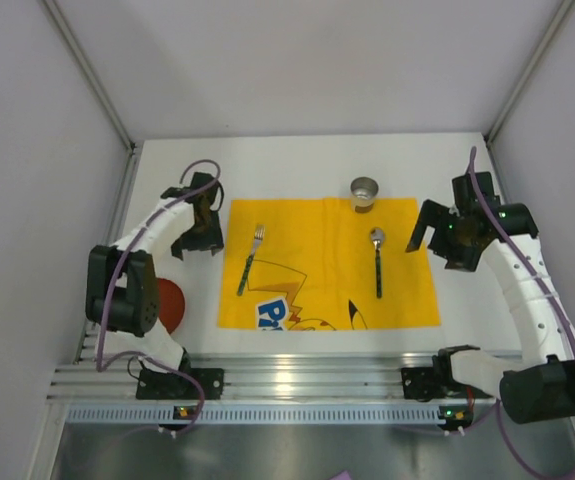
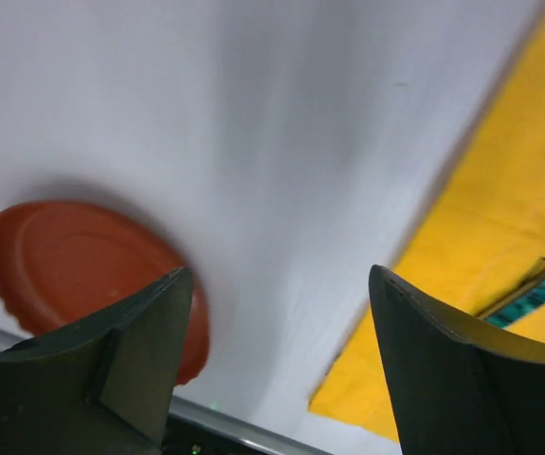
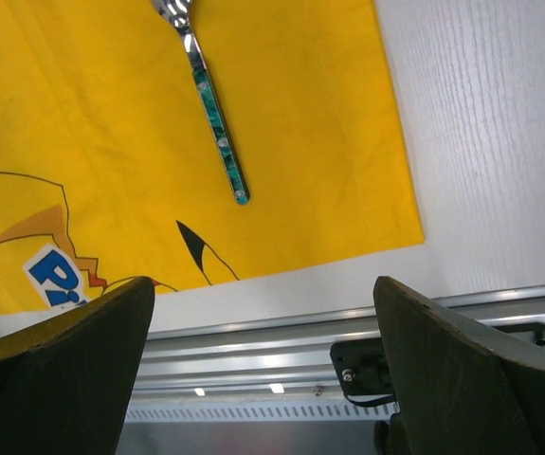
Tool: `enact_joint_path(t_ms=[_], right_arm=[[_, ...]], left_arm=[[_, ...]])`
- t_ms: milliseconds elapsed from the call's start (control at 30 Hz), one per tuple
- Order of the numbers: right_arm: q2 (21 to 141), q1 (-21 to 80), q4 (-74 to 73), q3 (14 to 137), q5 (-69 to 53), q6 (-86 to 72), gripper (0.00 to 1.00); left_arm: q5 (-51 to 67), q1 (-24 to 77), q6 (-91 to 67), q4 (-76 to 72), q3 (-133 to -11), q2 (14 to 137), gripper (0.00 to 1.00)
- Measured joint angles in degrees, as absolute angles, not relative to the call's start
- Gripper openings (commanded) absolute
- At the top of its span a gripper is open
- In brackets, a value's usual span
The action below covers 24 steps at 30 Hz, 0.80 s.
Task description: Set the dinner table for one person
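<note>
Nearest, aluminium rail [image 1: 307, 372]: runs along the near edge of the dinner table [image 1: 297, 160], behind both grippers on the base side.
Red plate [image 1: 173, 304]: lies flat on the white top, on the rail side of the left gripper [image 1: 197, 248]; partly under that arm's elbow from above, and partly behind one finger [image 2: 130, 370] in the left wrist view.
Left gripper: jaws spread wide with nothing between them, over bare table just off the cloth's left edge.
Right gripper [image 1: 435, 250]: jaws spread wide and empty, just off the cloth's right edge, above the table.
Yellow cloth [image 1: 317, 270]: flat between the two grippers, cartoon print toward the rail.
Fork [image 1: 250, 260]: on the cloth, just inward of the left gripper, tines pointing away from the rail.
Spoon [image 3: 210, 114]: on the cloth, inward of the right gripper, bowl away from the rail.
Metal cup [image 1: 365, 192]: upright at the cloth's far edge, beyond the spoon, farther out than the right gripper.
Dinner table: extends past both grippers to the grey walls [image 1: 297, 60].
</note>
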State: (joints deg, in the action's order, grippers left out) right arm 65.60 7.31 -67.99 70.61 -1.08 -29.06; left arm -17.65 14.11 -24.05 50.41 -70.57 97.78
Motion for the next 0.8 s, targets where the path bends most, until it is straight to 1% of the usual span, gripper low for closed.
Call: enact_joint_path(t_ms=[133, 233, 400, 533, 567, 633, 667, 767, 800], right_arm=[[65.6, 7.3, -67.3, 68.9, -1.1, -29.1, 1.00], [65.6, 7.3, -66.9, 67.9, -1.1, -29.1, 1.00], [65.5, 7.3, -66.3, 67.5, -1.0, -29.1, 1.00], [65.5, 7.3, -65.7, 67.5, -1.0, -29.0, 1.00], [65.5, 7.2, -65.6, 67.5, -1.0, -29.0, 1.00], [65.5, 7.2, -65.6, 67.5, -1.0, -28.8, 1.00], [65.5, 7.1, -65.6, 67.5, -1.0, -28.6, 1.00], [65.5, 6.9, -65.6, 67.5, -1.0, -28.1, 1.00], [65.5, 6.9, -65.6, 67.5, -1.0, -28.0, 1.00]], left_arm=[[-20.6, 6.5, -24.3, 52.8, -68.1, 91.1, 0.79], [-21.4, 2.4, -24.6, 54.4, -66.2, 89.2, 0.77], [-21.0, 1.2, -26.6, 55.4, -63.0, 90.4, 0.75], [-20.7, 1.1, -28.3, 55.6, -61.5, 91.2, 0.68], [-20.7, 1.1, -28.7, 55.6, -61.2, 91.6, 0.61], [-20.9, 0.9, -29.4, 55.5, -60.6, 92.4, 0.57], [-21.0, 0.8, -29.8, 55.5, -60.2, 93.1, 0.54], [-21.4, 0.8, -30.3, 54.5, -58.8, 94.8, 0.48], [-21.5, 0.6, -30.4, 54.3, -58.4, 95.3, 0.48]])
